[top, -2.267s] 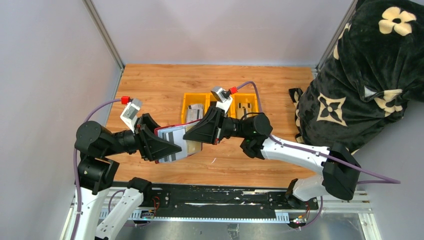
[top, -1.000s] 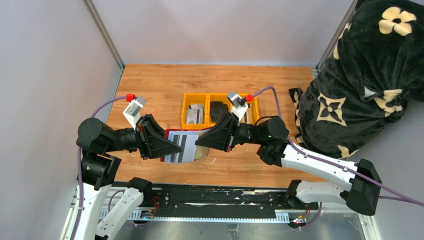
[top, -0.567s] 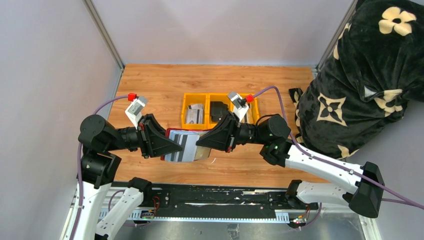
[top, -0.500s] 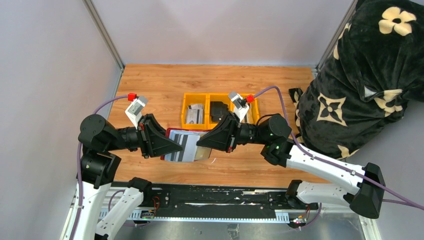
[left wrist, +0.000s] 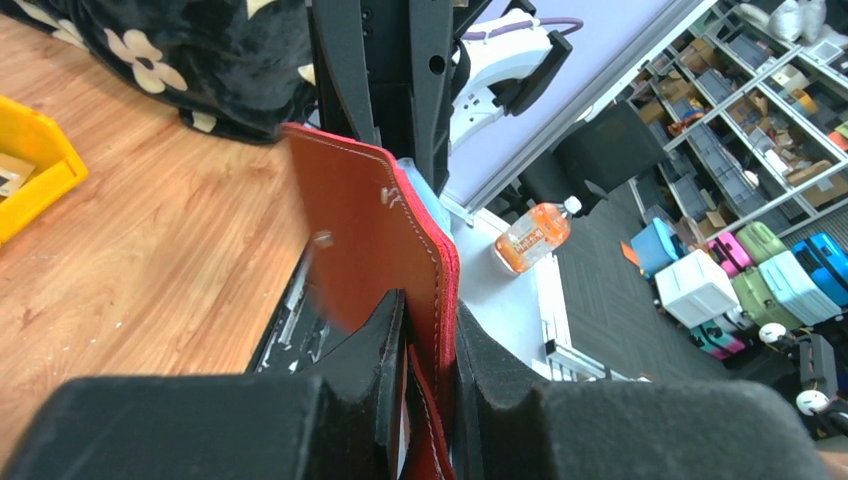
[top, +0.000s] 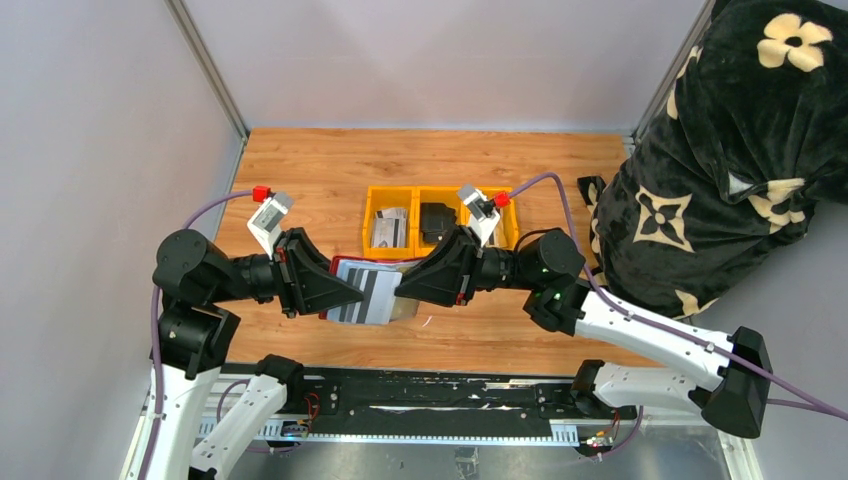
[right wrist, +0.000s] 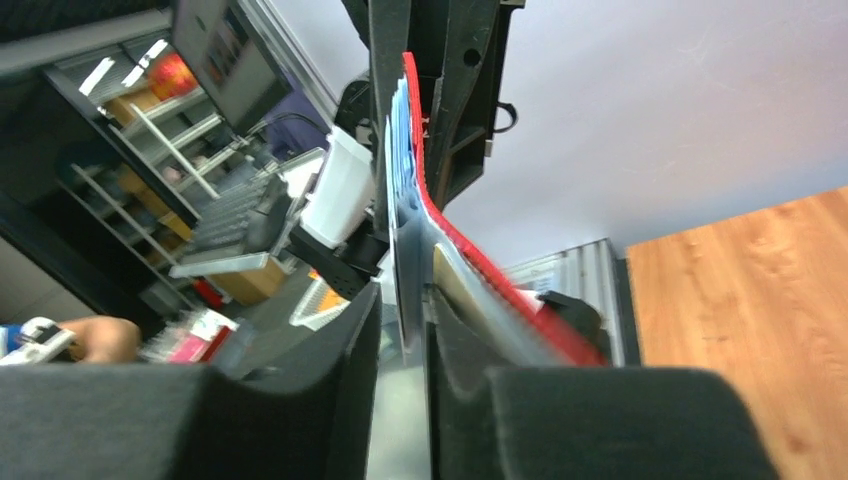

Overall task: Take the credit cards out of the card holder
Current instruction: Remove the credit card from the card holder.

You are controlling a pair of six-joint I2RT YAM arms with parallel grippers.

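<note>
Card holder point(left wrist: 370, 230) clenched in left end effector point(left wrist: 425, 400) | right end effector point(right wrist: 400, 400) slightly open around credit cards point(top: 372, 295) | yellow bins point(top: 440, 189) just behind on bench point(top: 300, 170)

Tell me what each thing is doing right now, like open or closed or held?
card holder: open, held up off the table.
credit cards: still in the card holder, not pinched yet.
left pincer: closed on the card holder.
right pincer: slightly open around the credit cards.
yellow bins: on the table, stuff inside.
</note>
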